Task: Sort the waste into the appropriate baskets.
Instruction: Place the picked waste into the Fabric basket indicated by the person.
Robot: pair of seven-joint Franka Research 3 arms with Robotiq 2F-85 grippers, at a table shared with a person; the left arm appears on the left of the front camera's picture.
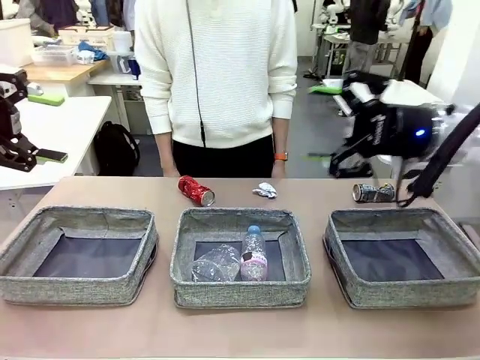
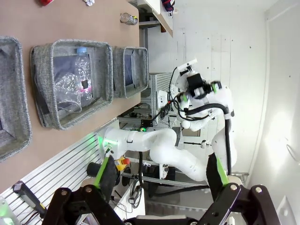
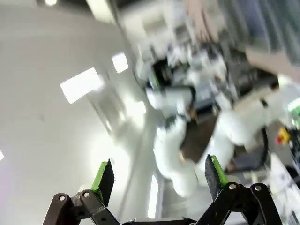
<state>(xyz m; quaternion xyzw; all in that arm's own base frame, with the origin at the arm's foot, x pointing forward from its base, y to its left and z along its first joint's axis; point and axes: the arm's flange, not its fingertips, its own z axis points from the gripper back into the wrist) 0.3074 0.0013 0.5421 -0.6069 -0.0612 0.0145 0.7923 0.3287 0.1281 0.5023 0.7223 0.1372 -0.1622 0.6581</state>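
Two cans, red can (image 1: pixel 196 190) and dark blue can (image 1: pixel 373 193), lie on the counter (image 1: pixel 240 330) behind the baskets (image 1: pixel 240 289). Left tool (image 2: pixel 159 168) and right tool (image 3: pixel 159 171) gape, released.

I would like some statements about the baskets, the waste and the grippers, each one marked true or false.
1. A bottle with a pink label and a crushed clear bottle lie in the middle basket. True.
2. The red can is inside the left basket. False: the red can lies on the table behind the middle basket.
3. The paper wad lies on the table, to the right of the red can. True.
4. The dark can is in the right basket. False: the dark can lies on the table behind the right basket.
5. Both grippers are shut. False: the left gripper and the right gripper are open, holding nothing.
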